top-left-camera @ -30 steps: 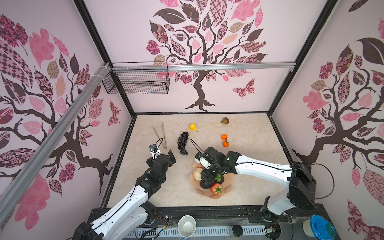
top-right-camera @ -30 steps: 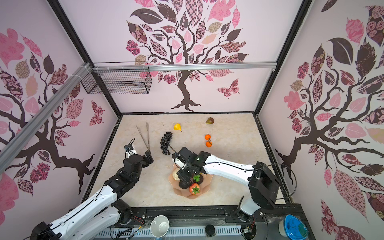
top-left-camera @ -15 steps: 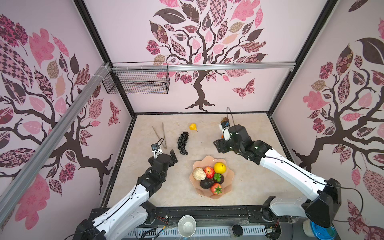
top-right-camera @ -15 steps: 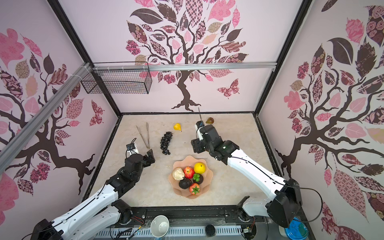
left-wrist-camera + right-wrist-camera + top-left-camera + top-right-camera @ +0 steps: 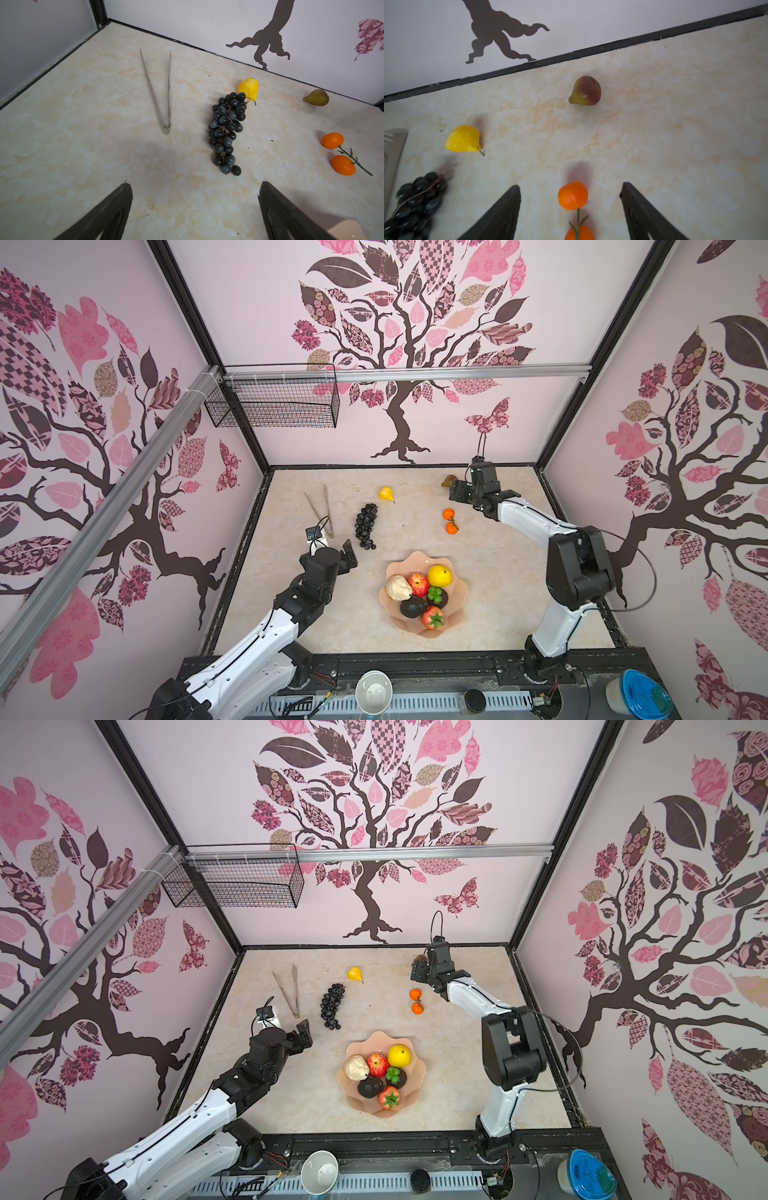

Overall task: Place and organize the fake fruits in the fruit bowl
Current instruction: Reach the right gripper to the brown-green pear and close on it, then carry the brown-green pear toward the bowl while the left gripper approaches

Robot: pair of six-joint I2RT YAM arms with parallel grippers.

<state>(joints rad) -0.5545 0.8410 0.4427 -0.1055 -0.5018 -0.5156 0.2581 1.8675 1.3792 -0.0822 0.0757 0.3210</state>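
The peach-pink fruit bowl point(image 5: 415, 559) point(image 5: 380, 1038) holds a cream pear point(image 5: 398, 587), red apple point(image 5: 418, 584), lemon point(image 5: 439, 576), avocado point(image 5: 412, 606) and other fruits. Loose on the table lie a black grape bunch point(image 5: 365, 526) point(image 5: 226, 133), a small yellow pear point(image 5: 386, 494) point(image 5: 464, 138), two stemmed oranges point(image 5: 449, 520) point(image 5: 572, 195) and a brown-green pear point(image 5: 449, 480) point(image 5: 585, 91). My right gripper point(image 5: 456, 492) point(image 5: 570, 187) hovers open at the far right, with both oranges showing between its fingers. My left gripper point(image 5: 349, 555) point(image 5: 195, 187) is open and empty, short of the grapes.
Thin tongs point(image 5: 320, 510) point(image 5: 164, 93) lie left of the grapes. A wire basket point(image 5: 274, 406) hangs on the back-left wall. A white cup point(image 5: 374, 691) and a blue-lidded tub point(image 5: 640, 693) sit beyond the front rail.
My right arm has swung from over the bowl to the far right by the oranges and brown-green pear, its jaws widening. The left arm has stayed still.
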